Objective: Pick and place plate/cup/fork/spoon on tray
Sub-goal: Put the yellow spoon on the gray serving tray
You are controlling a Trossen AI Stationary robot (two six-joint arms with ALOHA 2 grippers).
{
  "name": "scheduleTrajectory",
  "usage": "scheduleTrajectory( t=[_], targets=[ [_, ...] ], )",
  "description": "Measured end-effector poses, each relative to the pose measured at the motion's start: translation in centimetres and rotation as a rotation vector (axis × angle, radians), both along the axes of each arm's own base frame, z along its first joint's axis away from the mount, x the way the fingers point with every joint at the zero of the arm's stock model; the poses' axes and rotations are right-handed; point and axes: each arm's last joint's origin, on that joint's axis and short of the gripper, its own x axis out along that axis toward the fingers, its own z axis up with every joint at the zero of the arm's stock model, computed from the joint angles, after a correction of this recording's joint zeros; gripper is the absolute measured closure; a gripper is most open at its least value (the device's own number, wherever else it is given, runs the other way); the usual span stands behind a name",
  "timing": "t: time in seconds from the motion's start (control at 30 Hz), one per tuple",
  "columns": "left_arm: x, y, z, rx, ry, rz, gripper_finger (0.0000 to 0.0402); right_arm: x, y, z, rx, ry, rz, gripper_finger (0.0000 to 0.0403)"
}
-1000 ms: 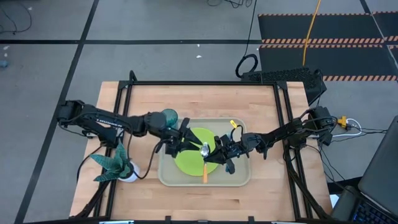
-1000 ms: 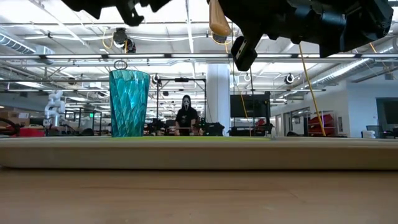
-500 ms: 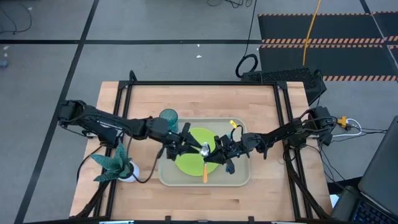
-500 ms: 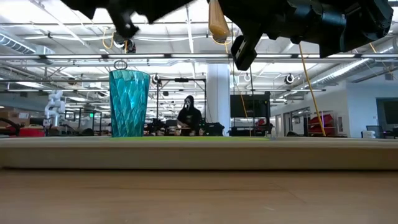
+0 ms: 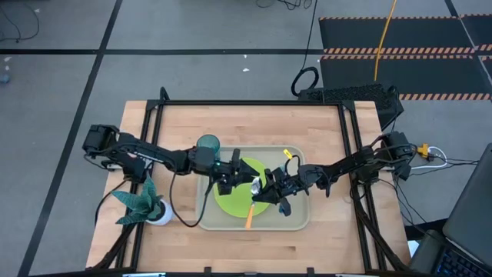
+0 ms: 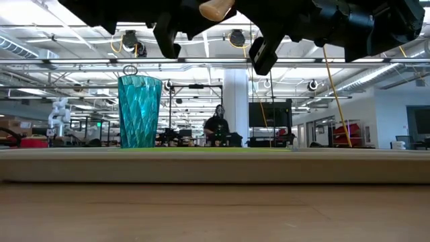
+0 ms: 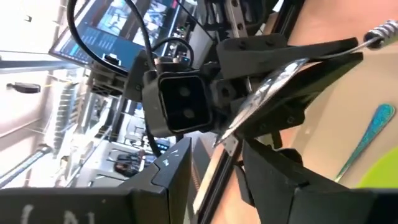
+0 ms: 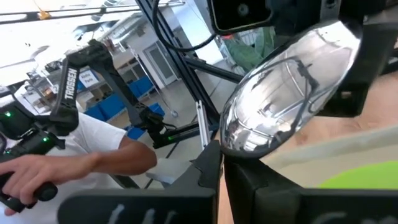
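The beige tray carries the lime-green plate, with the teal cup upright at its far left corner. The blue-handled fork lies on the tray beside the plate. Above the plate my right gripper is shut on the spoon, whose orange handle points toward the near edge. My left gripper is open and level, with its fingertips right by the spoon's silver bowl. My right gripper pinches the spoon just behind its bowl between its two fingers. The fingers come about level from the table's right and lie across the spoon. The spoon is lifted clear above the plate. I cannot tell whether my left gripper touches the bowl.
A teal leafy plant in a white pot stands at the table's near left, outside the tray. A black frame borders the table top. A person stands in the room behind, and a person's hand shows in the right wrist view.
My left gripper has moved right and down over the plate toward the spoon's bowl, rolling as it went. The spoon's orange handle end has swung up and toward the table's left, while the bowl stayed at my still right gripper.
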Motion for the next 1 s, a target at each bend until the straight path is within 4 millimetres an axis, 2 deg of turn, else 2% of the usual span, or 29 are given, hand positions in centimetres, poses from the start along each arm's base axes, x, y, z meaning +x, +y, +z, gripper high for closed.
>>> scheduleTrajectory(
  t=[0.37, 0.5, 0.67, 1.0],
  targets=[
    [-0.1, -0.6, -0.4, 0.001, 0.045, -0.028, 0.0260, 0.0, 0.0, -0.2, -0.007, 0.021, -0.001, 0.0399],
    [-0.2, -1.0, -0.5, 0.004, 0.060, -0.036, 0.0301, 0.0, 0.0, -0.3, -0.009, 0.026, 0.005, 0.0399],
    [-0.2, -1.1, -0.6, -0.028, 0.073, -0.032, 0.0386, 0.0, 0.1, -0.4, -0.008, 0.041, 0.010, 0.0399],
    [-0.2, -1.0, -0.9, -0.023, 0.105, 0.023, 0.0395, 0.0, 0.0, -0.5, -0.006, 0.050, -0.001, 0.0398]
  ],
)
